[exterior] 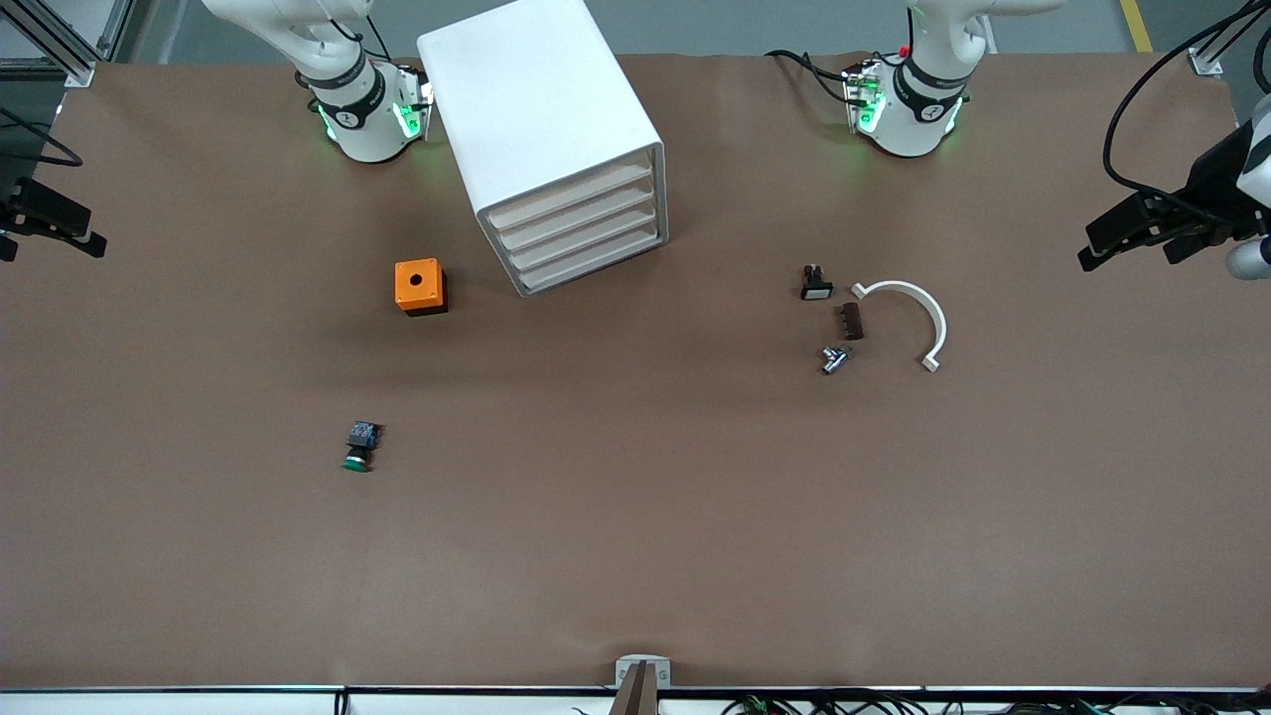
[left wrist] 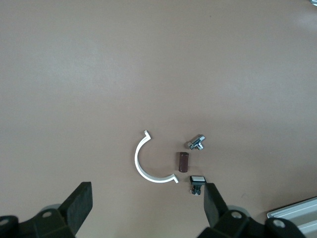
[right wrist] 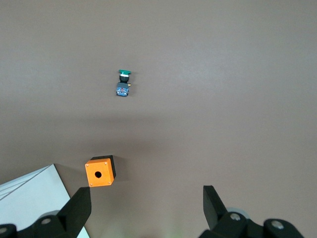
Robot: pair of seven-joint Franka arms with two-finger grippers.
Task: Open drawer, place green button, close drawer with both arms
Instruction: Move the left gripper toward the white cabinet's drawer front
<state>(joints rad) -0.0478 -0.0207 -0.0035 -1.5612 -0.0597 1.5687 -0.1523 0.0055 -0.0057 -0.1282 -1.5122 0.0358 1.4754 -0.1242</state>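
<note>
Both grippers, left (left wrist: 146,208) and right (right wrist: 147,208), hang wide open and empty, since the drawer (exterior: 581,234) is shut and the button (exterior: 359,446) lies untouched on the table

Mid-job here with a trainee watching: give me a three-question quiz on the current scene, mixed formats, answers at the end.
1. True or false: all four drawers of the cabinet are shut.
2. Which lies nearer the front camera: A, the button, or B, the orange box?
3. Fill in: the left gripper and the right gripper both stand ____ and hold nothing.

Key: 1 true. 2 A. 3 open.
</note>
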